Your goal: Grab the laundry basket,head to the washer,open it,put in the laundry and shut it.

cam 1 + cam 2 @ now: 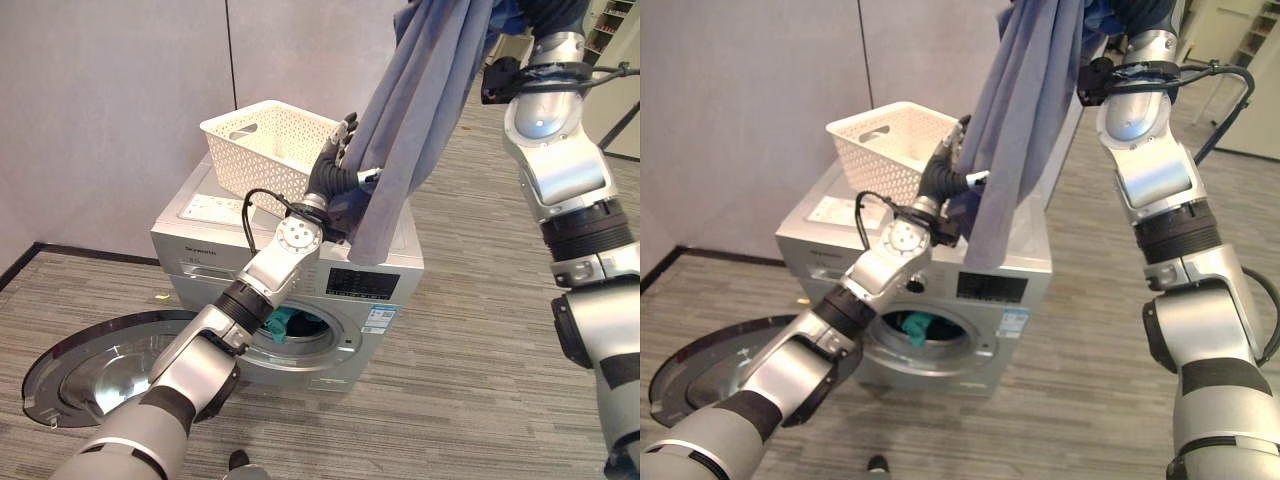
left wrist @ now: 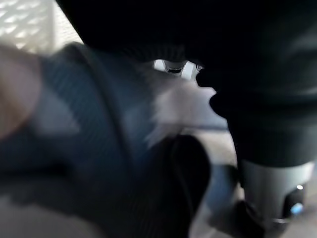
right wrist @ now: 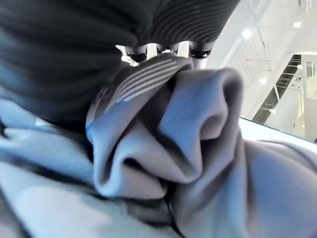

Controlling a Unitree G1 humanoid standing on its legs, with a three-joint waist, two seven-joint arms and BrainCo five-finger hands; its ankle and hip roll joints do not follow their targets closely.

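A long grey-blue garment [image 1: 420, 110] hangs from above down over the top of the silver washer [image 1: 390, 275]. My right hand [image 3: 148, 49] is raised high and shut on the bunched top of this garment [image 3: 188, 129]. My left hand [image 1: 335, 165] reaches over the washer's top and rests against the hanging cloth, its fingers pointing up and fairly straight. The white laundry basket [image 1: 255, 135] stands on the washer's top at the back left, just beside my left hand. The round washer door [image 1: 100, 365] is swung wide open to the left. A teal cloth [image 1: 290, 322] lies in the drum opening.
A grey wall [image 1: 110, 110] stands right behind the washer. Striped grey carpet [image 1: 470, 370] stretches in front and to the right. The open door takes up the floor space left of the washer.
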